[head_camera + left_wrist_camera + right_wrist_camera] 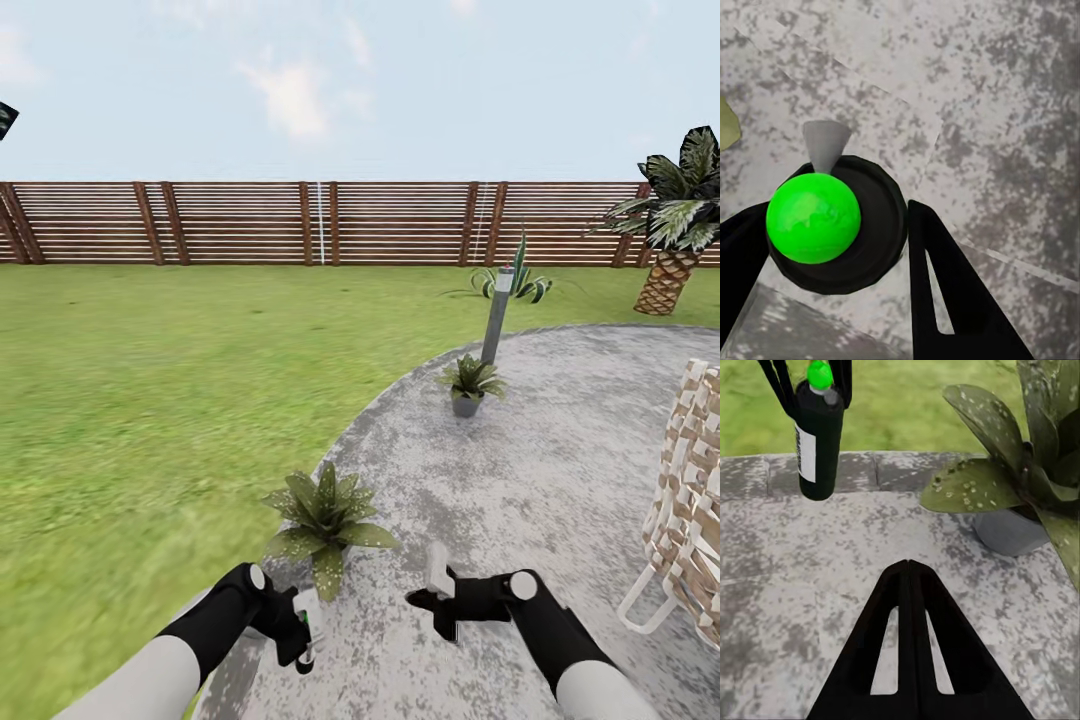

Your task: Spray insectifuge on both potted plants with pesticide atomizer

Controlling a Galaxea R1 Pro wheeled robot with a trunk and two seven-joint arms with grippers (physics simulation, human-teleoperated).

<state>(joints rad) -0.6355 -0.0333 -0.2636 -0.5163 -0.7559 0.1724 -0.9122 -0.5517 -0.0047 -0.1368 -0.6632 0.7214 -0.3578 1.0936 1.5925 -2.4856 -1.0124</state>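
My left gripper (303, 640) is shut on the pesticide atomizer (308, 612), a dark green bottle with a white label, and holds it upright above the patio edge. In the left wrist view, black fingers (945, 285) flank the atomizer (866, 232) with its bright green cap. The right wrist view has the atomizer (818, 446) hanging beside the near potted plant (1020, 472). That speckled plant (325, 515) stands just beyond the left gripper. The second potted plant (469, 382) sits further back on the patio. My right gripper (425, 598) is shut and empty, its fingers (907, 607) pressed together over bare stone.
A grey bollard lamp (497, 315) rises behind the far pot. A woven white chair (690, 500) stands at the right edge. A palm tree (680, 230) and a spiky plant (515, 280) grow near the slat fence (240, 222). Lawn (150, 400) stretches left of the patio (520, 480).
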